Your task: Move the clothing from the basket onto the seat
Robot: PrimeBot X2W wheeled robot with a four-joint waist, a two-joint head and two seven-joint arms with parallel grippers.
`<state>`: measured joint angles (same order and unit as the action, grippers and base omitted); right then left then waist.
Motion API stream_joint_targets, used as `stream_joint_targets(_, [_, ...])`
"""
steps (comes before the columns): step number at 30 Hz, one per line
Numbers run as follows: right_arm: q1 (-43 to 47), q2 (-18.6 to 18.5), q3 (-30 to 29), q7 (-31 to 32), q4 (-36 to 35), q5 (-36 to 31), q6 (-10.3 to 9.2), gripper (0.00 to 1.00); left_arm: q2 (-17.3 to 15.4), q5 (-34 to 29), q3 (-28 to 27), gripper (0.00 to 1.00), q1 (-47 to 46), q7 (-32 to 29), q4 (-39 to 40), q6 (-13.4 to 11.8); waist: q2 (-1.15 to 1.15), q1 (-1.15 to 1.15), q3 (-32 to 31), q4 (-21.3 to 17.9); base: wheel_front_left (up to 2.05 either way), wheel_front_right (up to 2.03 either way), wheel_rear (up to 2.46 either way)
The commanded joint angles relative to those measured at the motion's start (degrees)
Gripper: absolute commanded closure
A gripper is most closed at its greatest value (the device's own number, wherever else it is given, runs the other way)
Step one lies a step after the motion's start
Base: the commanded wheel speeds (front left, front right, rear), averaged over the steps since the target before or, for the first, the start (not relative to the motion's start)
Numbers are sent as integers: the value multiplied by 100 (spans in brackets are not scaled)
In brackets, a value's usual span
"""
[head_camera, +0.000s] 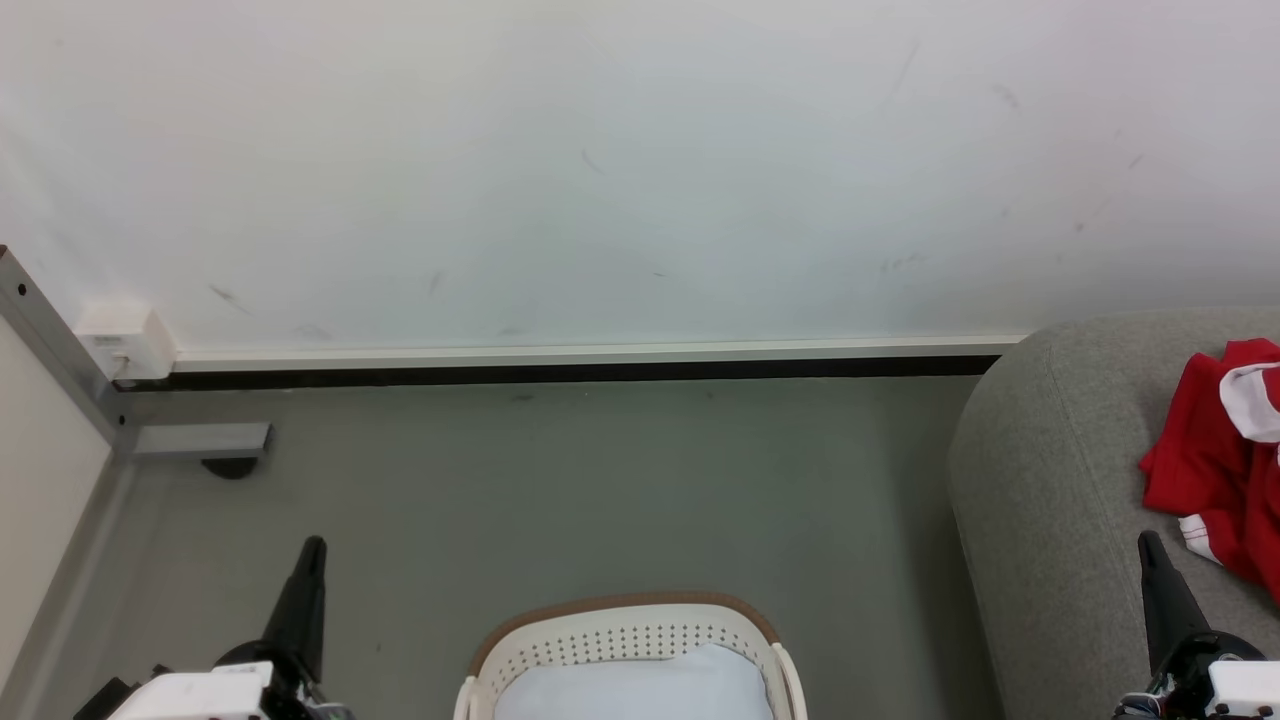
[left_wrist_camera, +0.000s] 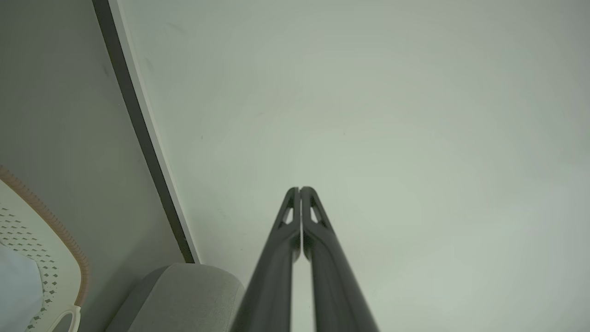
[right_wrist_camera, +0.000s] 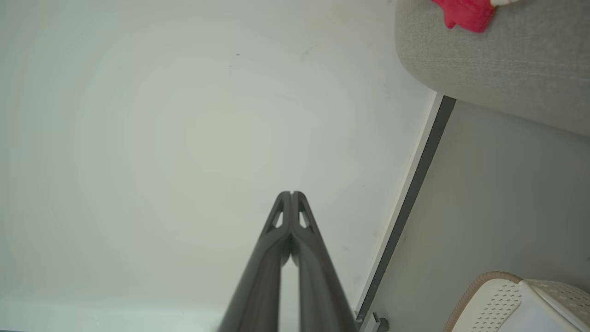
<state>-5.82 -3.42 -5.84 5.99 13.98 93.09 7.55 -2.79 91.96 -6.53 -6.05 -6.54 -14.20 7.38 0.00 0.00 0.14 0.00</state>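
The red clothing [head_camera: 1215, 470] with white panels lies crumpled on the grey seat [head_camera: 1050, 480] at the right edge of the head view; a red corner of the clothing [right_wrist_camera: 463, 14] shows on the seat [right_wrist_camera: 498, 64] in the right wrist view. The white perforated basket [head_camera: 625, 640] with a brown rim stands on the floor at bottom centre, a pale blue-white cushion [head_camera: 640, 690] inside it. My left gripper [head_camera: 313, 548] is shut and empty, left of the basket. My right gripper [head_camera: 1150, 545] is shut and empty, over the seat near the clothing. Both point at the wall.
A white wall [head_camera: 640, 170] with a dark skirting strip [head_camera: 560, 372] runs behind the grey floor [head_camera: 600, 500]. A white socket box [head_camera: 125, 340] and a grey metal frame [head_camera: 60, 350] with a foot stand at the far left.
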Motion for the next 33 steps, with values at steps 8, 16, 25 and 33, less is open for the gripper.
stream_joint_targets(8, [-76,6,-23,23,14,-28,-12,100,-12,80,-12,100,-52,-21,20,21,0,0,0,0,0,0,0])
stream_joint_targets(16, [-77,11,-29,29,15,-29,-12,100,-12,80,-12,100,-52,-21,20,21,0,0,0,0,0,0,0])
stream_joint_targets(25, [-78,17,-37,38,16,-38,-12,100,-12,80,-12,100,-52,-21,20,21,0,0,0,0,0,0,0])
stream_joint_targets(33, [-79,20,-41,44,16,-44,-12,100,-12,80,-12,100,-52,-20,20,21,0,0,0,0,0,0,0])
